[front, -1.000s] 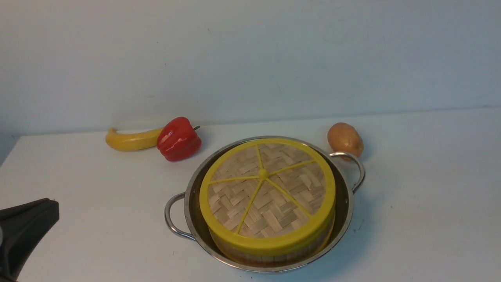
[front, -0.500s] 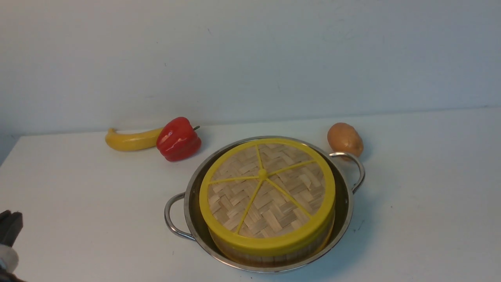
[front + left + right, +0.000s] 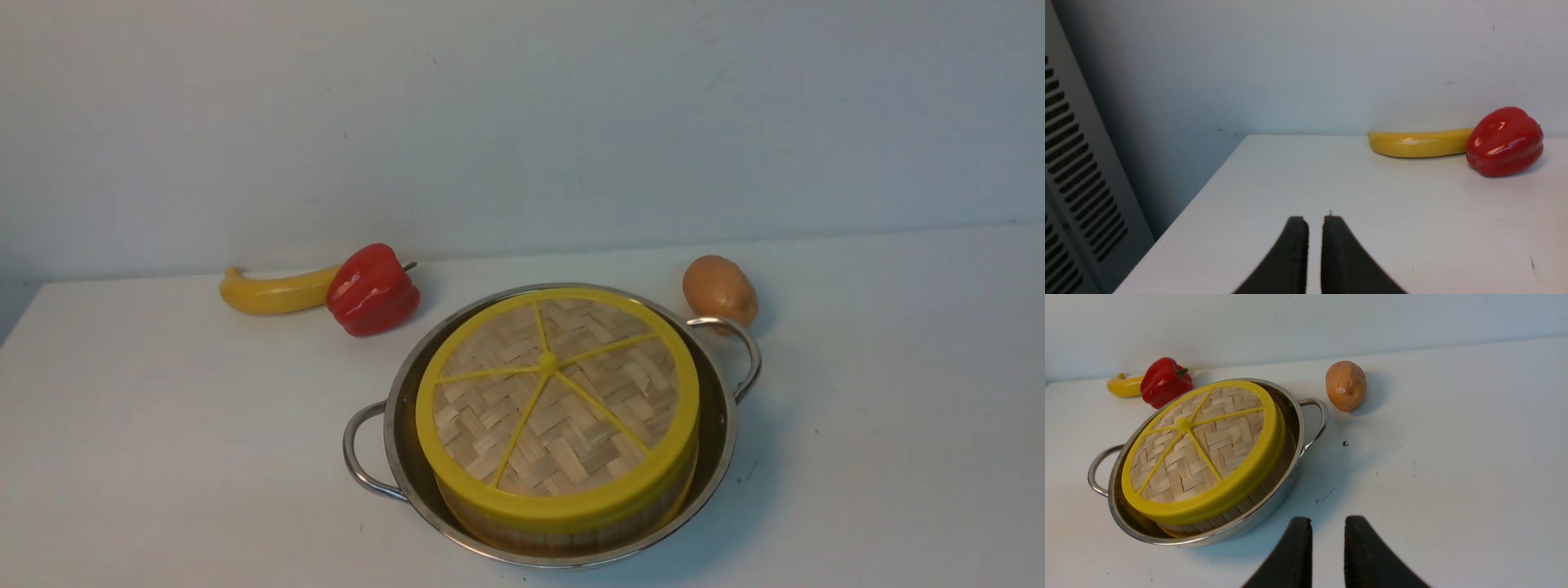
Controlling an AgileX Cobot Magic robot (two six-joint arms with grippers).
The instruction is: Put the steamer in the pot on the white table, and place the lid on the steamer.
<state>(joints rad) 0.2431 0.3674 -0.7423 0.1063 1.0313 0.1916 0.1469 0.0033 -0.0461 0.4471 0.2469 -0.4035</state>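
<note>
The woven lid (image 3: 558, 408) with yellow rim and spokes lies flat on the steamer (image 3: 563, 541). Only a strip of the steamer's wooden wall shows under it. The steamer sits inside the steel pot (image 3: 718, 425) on the white table (image 3: 898, 408). The right wrist view shows the same stack: lid (image 3: 1200, 453), steamer wall (image 3: 1257, 494), pot (image 3: 1300, 428). Neither gripper shows in the front view. My left gripper (image 3: 1315, 220) is shut and empty above the table's left part. My right gripper (image 3: 1327, 520) is empty, its fingers a narrow gap apart, on the near right of the pot.
A banana (image 3: 273, 294) and a red pepper (image 3: 371, 290) lie at the back left. A potato (image 3: 720, 290) lies behind the pot's right handle. A grey vented panel (image 3: 1073, 183) stands beyond the table's left edge.
My left gripper has drawn back out of the front view at the lower left. The pot, steamer and lid have not moved.
</note>
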